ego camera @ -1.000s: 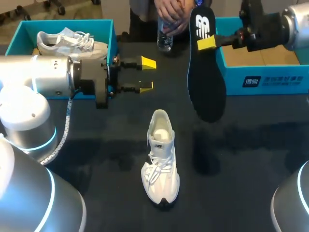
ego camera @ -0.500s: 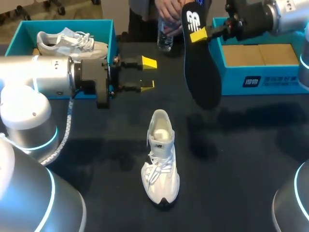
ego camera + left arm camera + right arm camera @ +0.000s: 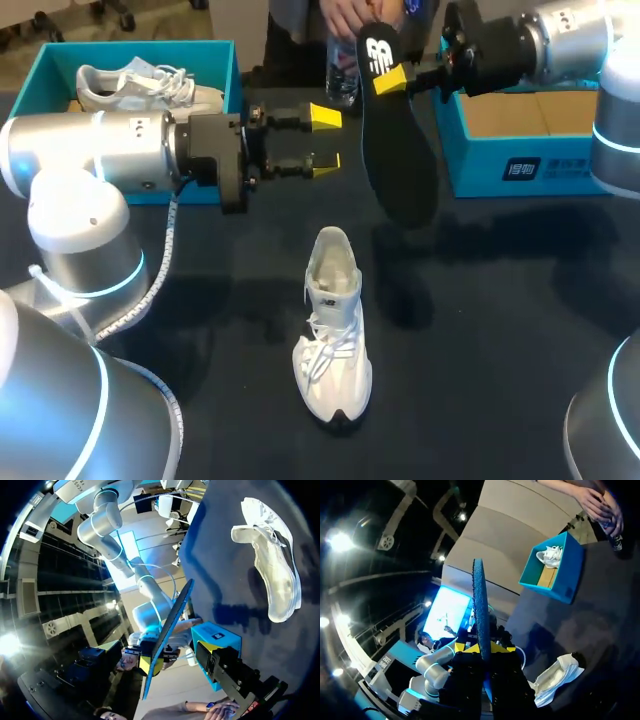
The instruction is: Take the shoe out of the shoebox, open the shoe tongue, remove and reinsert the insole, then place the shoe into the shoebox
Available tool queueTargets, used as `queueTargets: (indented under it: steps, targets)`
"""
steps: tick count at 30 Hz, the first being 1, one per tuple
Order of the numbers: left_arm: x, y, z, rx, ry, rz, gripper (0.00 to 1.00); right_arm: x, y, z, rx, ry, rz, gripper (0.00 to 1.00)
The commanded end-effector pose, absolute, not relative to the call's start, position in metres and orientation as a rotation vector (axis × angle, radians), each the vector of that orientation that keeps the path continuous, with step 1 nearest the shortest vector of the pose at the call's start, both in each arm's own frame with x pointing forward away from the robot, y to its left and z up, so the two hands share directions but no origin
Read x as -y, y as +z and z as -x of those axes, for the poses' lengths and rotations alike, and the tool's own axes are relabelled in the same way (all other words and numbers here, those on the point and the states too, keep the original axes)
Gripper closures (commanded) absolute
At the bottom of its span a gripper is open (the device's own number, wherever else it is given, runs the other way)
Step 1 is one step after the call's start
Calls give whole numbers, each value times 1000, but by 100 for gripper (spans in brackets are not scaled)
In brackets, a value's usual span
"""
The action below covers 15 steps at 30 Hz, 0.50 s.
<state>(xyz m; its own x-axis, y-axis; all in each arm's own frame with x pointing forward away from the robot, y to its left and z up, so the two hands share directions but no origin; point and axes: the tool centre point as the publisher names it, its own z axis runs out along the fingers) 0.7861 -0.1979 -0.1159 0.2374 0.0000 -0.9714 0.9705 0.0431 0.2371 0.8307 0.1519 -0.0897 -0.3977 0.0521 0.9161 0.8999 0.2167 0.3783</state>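
A white shoe (image 3: 331, 335) stands on the dark table, heel toward the far side, tongue pulled up. My right gripper (image 3: 392, 78) is shut on the heel end of a black insole (image 3: 398, 160), which hangs down in the air above the table. My left gripper (image 3: 325, 140) is held level just left of the insole, open with nothing between its fingers. In the right wrist view the insole (image 3: 479, 600) shows edge-on between that gripper's yellow tips (image 3: 481, 648), the shoe (image 3: 555, 678) below it. The left wrist view shows the insole (image 3: 167, 630) ahead and the shoe (image 3: 272, 575) at the upper right.
A blue shoebox (image 3: 215, 58) at the far left holds a second white shoe (image 3: 150, 88). Another blue shoebox (image 3: 520, 165) stands at the far right behind the insole. A person's hands hold a water bottle (image 3: 343, 78) at the table's far edge.
My right arm has carried the insole leftward and slightly away, close to my left gripper. The left gripper has shifted a little to the right. The shoe has not moved.
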Motion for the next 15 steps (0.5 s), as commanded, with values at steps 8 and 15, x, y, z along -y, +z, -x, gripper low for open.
queueTargets:
  steps: [8,15]
  targets:
    - [205,-123,-800,-1075,-1012,-1246,0,-157,-101,-837,1514,-1226,1043,100]
    - [210,-123,-804,-1069,-1038,-1229,0,-157,-108,-844,1438,-1225,1136,100]
